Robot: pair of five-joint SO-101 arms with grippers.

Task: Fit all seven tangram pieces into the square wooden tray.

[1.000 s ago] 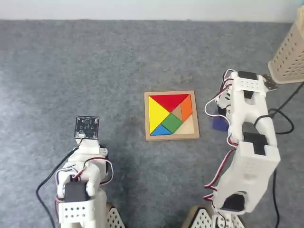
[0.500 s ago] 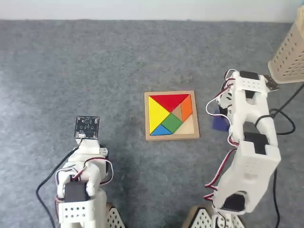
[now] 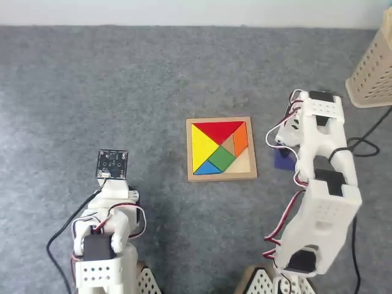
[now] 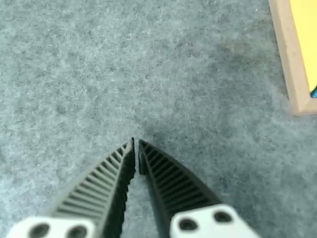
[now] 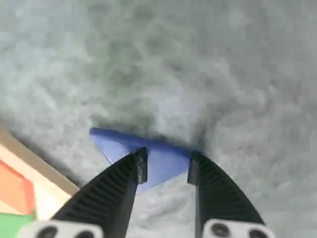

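While the left end effector (image 4: 134, 145) is pressed together, the right end effector (image 5: 167, 157) spreads over the blue triangle (image 5: 157, 171) at the tray's (image 3: 221, 177) three o'clock.

High camera: fixed overhead, facing down at a slant on the worktop (image 3: 122, 79), far enough off to take in the whole tray (image 3: 220, 177). Wrist cameras: each is mounted behind its claw, my left claw (image 4: 136, 144) and my right claw (image 5: 167, 158), facing along the fingers, close to the worktop. Both catch the tray's rim, shared with the high view.
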